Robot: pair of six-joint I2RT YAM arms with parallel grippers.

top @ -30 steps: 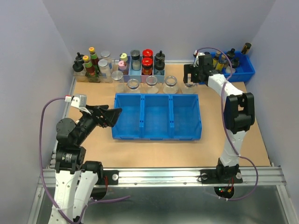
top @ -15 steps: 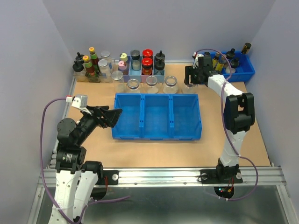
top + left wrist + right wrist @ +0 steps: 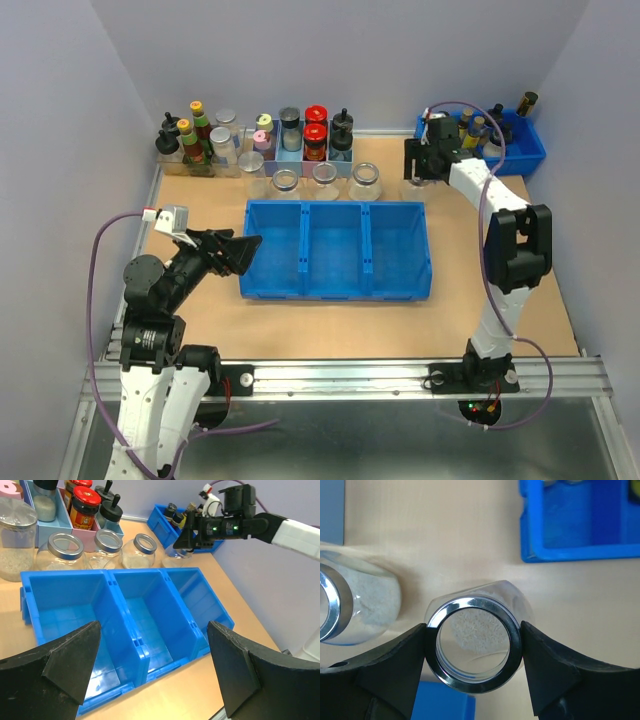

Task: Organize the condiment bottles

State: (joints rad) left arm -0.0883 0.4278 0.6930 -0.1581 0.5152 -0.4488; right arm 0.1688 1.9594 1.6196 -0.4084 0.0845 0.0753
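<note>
My right gripper (image 3: 474, 652) clamps the rim of one jar (image 3: 475, 630); four more jars (image 3: 324, 180) stand behind the empty blue bin (image 3: 340, 206), my left gripper (image 3: 152, 645) spread wide.

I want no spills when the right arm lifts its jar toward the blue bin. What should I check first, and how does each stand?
1. Right gripper jaws on both sides of the jar rim: ok.
2. Jar lidded: not ok, mouth open.
3. Neighbouring jar apart from it: ok.
4. Blue bin compartments empty: ok.
5. Left gripper away from the bin's right end: ok.
6. Grip firm enough: cannot tell.
</note>
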